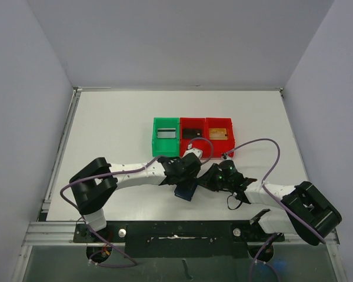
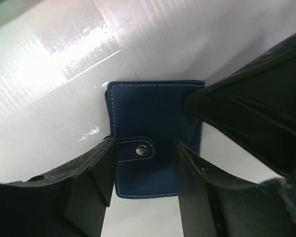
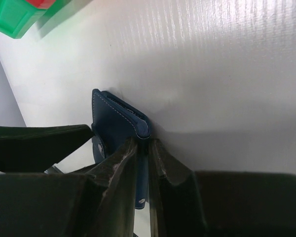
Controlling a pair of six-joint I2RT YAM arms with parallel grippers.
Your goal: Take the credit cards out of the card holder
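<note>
The card holder (image 1: 186, 192), a dark navy wallet folded shut with a snap tab (image 2: 143, 150), lies near the front middle of the table. My left gripper (image 2: 145, 190) stands open, a finger on each side of its near end, just above it. My right gripper (image 3: 143, 148) is shut on one edge of the card holder (image 3: 116, 123), and shows as a dark mass (image 2: 256, 108) in the left wrist view. The credit cards lie in the bins: a silver-grey one (image 1: 165, 134), a black one (image 1: 192, 133) and a gold one (image 1: 219, 133).
A green bin (image 1: 156, 144) and two red bins (image 1: 192, 143) (image 1: 230, 141) stand in a row just beyond the arms. Purple cables loop over the table on both sides. The green bin's corner (image 3: 12, 17) shows at the upper left of the right wrist view.
</note>
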